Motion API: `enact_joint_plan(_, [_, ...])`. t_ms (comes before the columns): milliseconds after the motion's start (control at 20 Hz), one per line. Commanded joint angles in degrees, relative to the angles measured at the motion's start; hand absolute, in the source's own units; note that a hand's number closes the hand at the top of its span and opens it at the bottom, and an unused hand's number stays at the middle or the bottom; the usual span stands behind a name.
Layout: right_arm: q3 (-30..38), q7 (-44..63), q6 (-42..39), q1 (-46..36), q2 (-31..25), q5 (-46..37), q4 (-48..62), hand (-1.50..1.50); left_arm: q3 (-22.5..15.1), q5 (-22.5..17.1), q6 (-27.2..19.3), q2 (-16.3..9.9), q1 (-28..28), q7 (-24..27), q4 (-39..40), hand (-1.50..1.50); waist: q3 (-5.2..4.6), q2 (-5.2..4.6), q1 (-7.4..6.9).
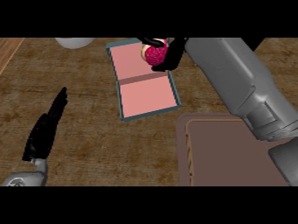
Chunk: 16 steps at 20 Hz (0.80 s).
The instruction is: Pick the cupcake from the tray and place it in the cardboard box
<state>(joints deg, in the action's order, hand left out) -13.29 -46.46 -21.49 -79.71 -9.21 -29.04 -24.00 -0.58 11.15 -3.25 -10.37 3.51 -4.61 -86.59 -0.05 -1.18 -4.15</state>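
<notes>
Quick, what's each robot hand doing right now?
Left hand: open, fingers straight, holding nothing.
Right hand: closed around the pink cupcake, over the far part of the cardboard box.

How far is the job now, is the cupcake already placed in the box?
Done: the cupcake is off the tray. In hand: the right robot hand holds it over the far part of the cardboard box. Left: lowering and releasing it. The left robot hand rests open at the lower left.
</notes>
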Motion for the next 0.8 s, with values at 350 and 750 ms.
enact_joint_plan(350, [-5.33,2.86,2.47,-0.52,9.09,-2.46,9.71,-1.50,-0.54,1.15,-0.93,1.45,0.87,0.71,1.75,0.00,-0.07,-0.21,-0.56])
enact_joint_plan(750, [-6.59,2.67,1.79,3.96,9.20,3.62,8.43,-1.50,-0.45,0.67,1.20,0.24,2.98,-0.66,1.07,0.00,-0.05,-0.46,-2.68])
